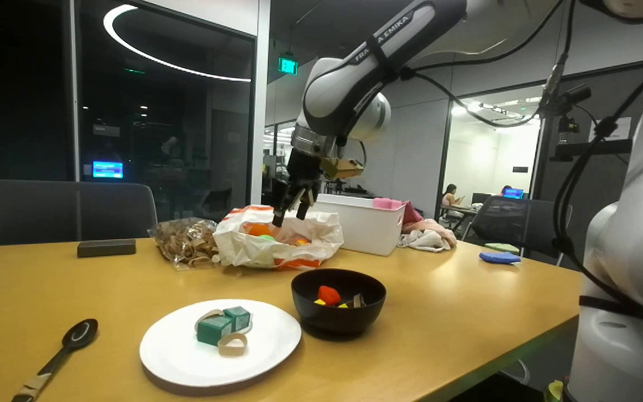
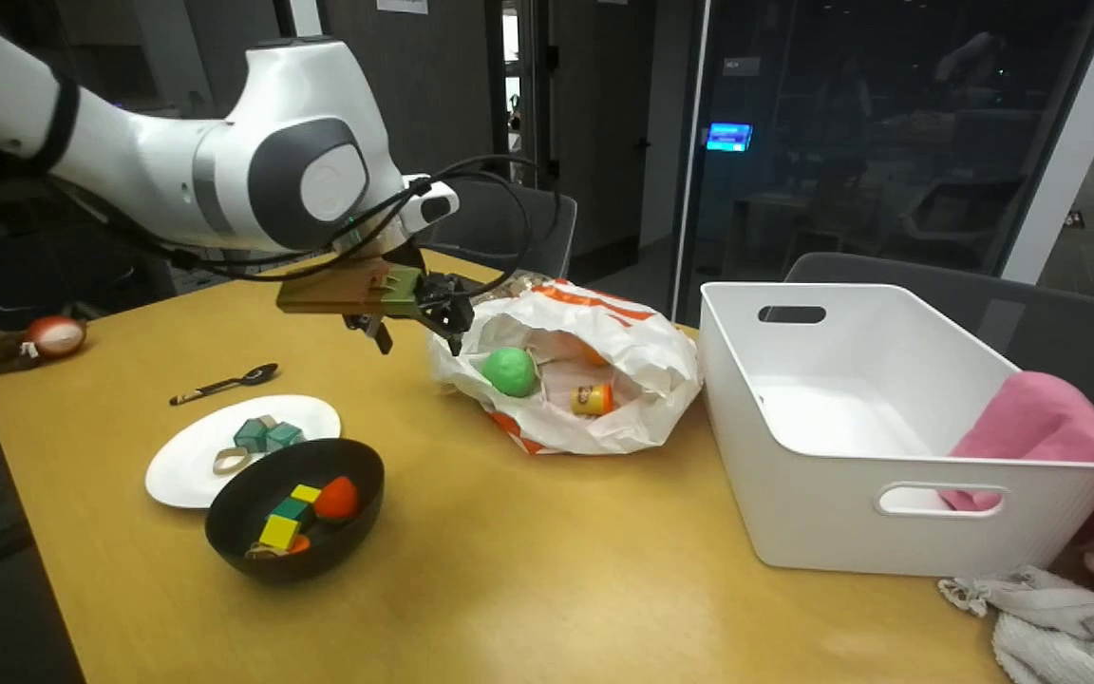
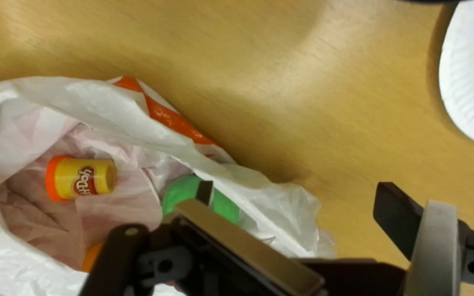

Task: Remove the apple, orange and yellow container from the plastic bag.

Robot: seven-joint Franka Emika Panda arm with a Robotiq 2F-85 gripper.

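Note:
A white plastic bag with orange print (image 1: 254,252) lies open on the table; it also shows in an exterior view (image 2: 637,432) and the wrist view (image 3: 109,102). Inside it are a green apple (image 2: 509,371), a yellow container with an orange lid (image 2: 592,400) on its side, and an orange (image 2: 593,354), partly hidden by the bag. The wrist view shows the yellow container (image 3: 84,181), the apple (image 3: 225,207) partly behind a finger, and an edge of the orange (image 3: 91,255). My gripper (image 1: 290,218) is open and empty above the bag's edge, its fingers (image 3: 296,190) wide apart.
A white bin (image 2: 832,518) with pink cloth stands beside the bag. A clear bag of brown strips (image 1: 187,241) lies on its other side. A black bowl (image 1: 338,321) with blocks, a white plate (image 1: 171,349) and a black spoon (image 1: 78,334) are on the table.

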